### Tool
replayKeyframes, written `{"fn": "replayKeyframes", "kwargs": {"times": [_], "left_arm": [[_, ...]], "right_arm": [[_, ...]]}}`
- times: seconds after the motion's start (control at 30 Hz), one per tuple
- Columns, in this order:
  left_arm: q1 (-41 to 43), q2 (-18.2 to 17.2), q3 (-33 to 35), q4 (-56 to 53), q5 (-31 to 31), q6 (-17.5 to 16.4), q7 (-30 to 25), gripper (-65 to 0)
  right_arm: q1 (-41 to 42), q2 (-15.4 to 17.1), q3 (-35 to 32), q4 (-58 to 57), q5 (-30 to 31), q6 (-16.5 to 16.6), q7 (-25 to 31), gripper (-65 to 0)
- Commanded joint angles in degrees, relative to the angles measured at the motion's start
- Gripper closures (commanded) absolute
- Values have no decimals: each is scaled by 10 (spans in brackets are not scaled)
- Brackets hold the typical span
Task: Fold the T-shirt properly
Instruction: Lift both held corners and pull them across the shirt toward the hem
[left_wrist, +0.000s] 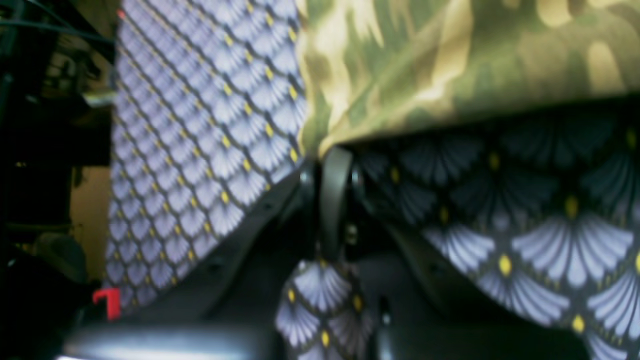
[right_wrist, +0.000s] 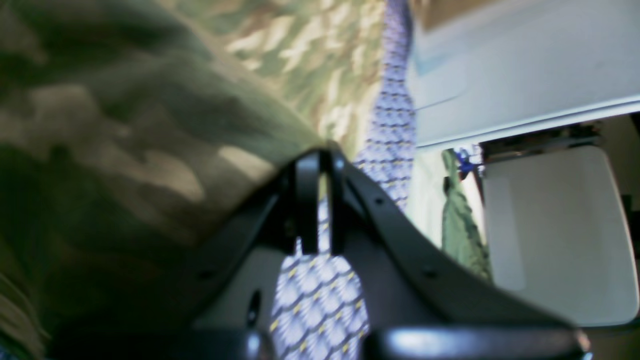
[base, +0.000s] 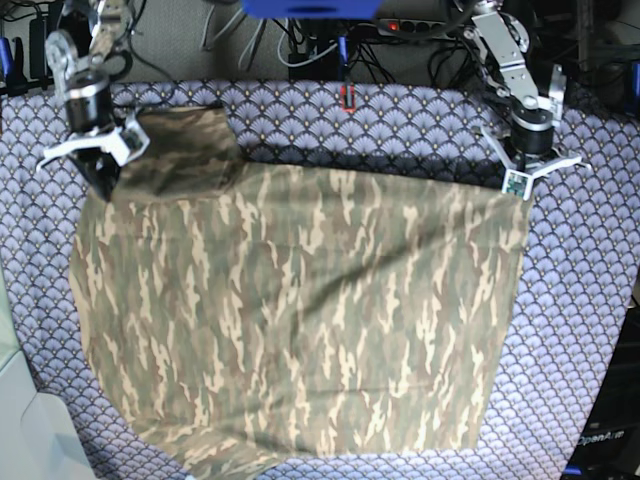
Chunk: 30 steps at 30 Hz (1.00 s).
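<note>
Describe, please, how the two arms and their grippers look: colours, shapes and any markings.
Both arms are silver-grey metal with black joint sections. The left gripper has pale, wing-like side pieces and a small white tag with green marks at its tip. The right gripper has the same pale wings over dark fingers. In the wrist views the fingers are black, narrow and curved.

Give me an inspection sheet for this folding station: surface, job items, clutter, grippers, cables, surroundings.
Surface: purple-grey fan-scale tablecloth covers the table.
Job's things: camouflage T-shirt lies spread across the middle, its far corners lifted by the arms, with a fold at the base view's upper left.
Clutter: nothing seen on the cloth.
Grippers: left gripper shut on the T-shirt's far corner at the base view's right; right gripper shut on the T-shirt's corner at the base view's upper left.
Cables: dark cable bundle behind the far table edge.
Surroundings: white panel and green cloth in the right wrist view.
</note>
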Motion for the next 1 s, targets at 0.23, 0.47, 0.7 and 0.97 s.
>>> {"fn": "replayKeyframes", "kwargs": {"times": [0.23, 0.47, 0.7, 0.97], "left_arm": [[-49, -3, 38, 11, 0, 12, 45, 0], [-70, -3, 94, 6, 2, 38, 78, 0], [-106, -3, 127, 4, 2, 59, 123, 0], [-155, -3, 122, -46, 2, 60, 124, -30]], "right_arm": [[85, -34, 18, 8, 9, 54, -13, -14], [142, -32, 19, 6, 9, 55, -41, -15], [203, -24, 19, -33, 9, 56, -72, -15], [232, -25, 17, -53, 7, 56, -75, -15]]}}
